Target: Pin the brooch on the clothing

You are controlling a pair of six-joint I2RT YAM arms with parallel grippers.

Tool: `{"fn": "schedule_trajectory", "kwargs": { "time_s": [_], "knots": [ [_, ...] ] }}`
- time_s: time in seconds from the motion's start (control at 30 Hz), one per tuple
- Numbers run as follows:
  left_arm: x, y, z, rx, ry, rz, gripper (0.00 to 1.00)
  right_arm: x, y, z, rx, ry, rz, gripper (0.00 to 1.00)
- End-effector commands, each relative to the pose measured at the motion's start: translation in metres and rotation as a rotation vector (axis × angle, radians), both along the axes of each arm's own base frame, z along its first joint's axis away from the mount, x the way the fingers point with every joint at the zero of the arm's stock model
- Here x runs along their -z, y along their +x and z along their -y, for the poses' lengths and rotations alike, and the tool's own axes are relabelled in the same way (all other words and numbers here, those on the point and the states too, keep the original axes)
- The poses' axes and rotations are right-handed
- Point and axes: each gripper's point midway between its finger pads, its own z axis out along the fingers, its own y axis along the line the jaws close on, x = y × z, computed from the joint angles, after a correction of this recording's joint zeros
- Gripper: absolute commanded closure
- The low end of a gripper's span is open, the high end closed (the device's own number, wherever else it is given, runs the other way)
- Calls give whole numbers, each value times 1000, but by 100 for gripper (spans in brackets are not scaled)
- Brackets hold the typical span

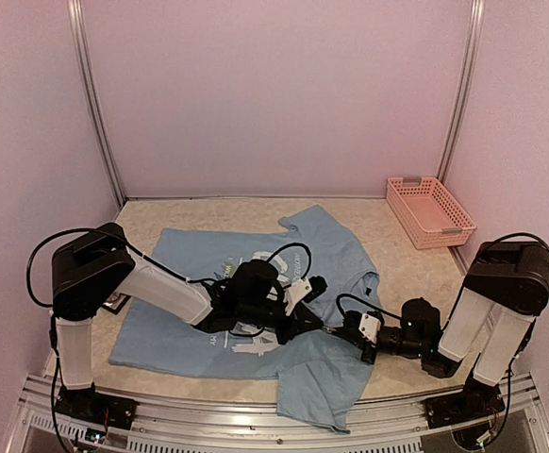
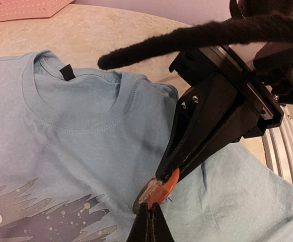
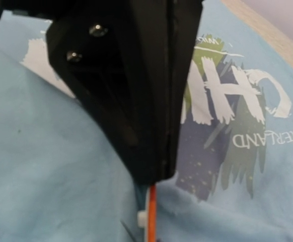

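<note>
The light blue T-shirt (image 1: pixel 208 311) lies spread on the table, with its collar (image 2: pixel 81 118) and printed chest (image 3: pixel 222 116) in the wrist views. The brooch (image 2: pixel 161 189) is a small round orange badge with a metal back, held on edge just above the shirt below the collar. My left gripper (image 2: pixel 150 205) is shut on its lower rim. My right gripper (image 2: pixel 172 172) comes in from the right and is shut on its upper rim. In the right wrist view the brooch (image 3: pixel 151 214) shows edge-on below my shut left gripper. In the top view both grippers, left (image 1: pixel 312 319) and right (image 1: pixel 339 328), meet over the shirt's right part.
A pink basket (image 1: pixel 430 210) stands at the back right by the wall. The shirt's near sleeve reaches over the table's front edge (image 1: pixel 312 406). A metal rail (image 1: pixel 208 420) runs along the front. Pink walls close in on three sides.
</note>
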Motion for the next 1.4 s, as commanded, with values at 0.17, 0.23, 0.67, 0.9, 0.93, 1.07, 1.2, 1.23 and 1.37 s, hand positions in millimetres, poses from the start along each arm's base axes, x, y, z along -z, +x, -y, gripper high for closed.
{"fn": "schedule_trajectory", "kwargs": {
  "time_s": [0.17, 0.23, 0.67, 0.9, 0.93, 1.07, 1.2, 1.23, 1.37],
  "knots": [
    [-18, 9, -11, -43, -82, 55, 71, -18, -18, -11, -124, 115, -63, 100],
    [-31, 6, -16, -42, -118, 83, 60, -18, -16, -11, -122, 119, -69, 100],
    [8, -5, -17, 10, 155, 283, 56, -28, 15, 1, 39, 103, -24, 100],
    [30, 20, -14, 20, 320, 414, 57, -24, 25, 10, 86, 106, -57, 100],
    [34, 22, -15, 21, 339, 419, 58, -24, 25, 11, 85, 109, -58, 100],
    [52, 17, -21, 70, 394, 382, 58, -25, 27, 12, 86, 116, -69, 100],
    [48, 2, -17, 122, 347, 317, 56, -21, 27, 14, 83, 102, -76, 100],
    [45, 0, -16, 126, 336, 303, 56, -20, 27, 14, 80, 100, -77, 100],
    [35, 2, -14, 109, 312, 284, 55, -18, 25, 12, 68, 93, -86, 100]
  ]
}}
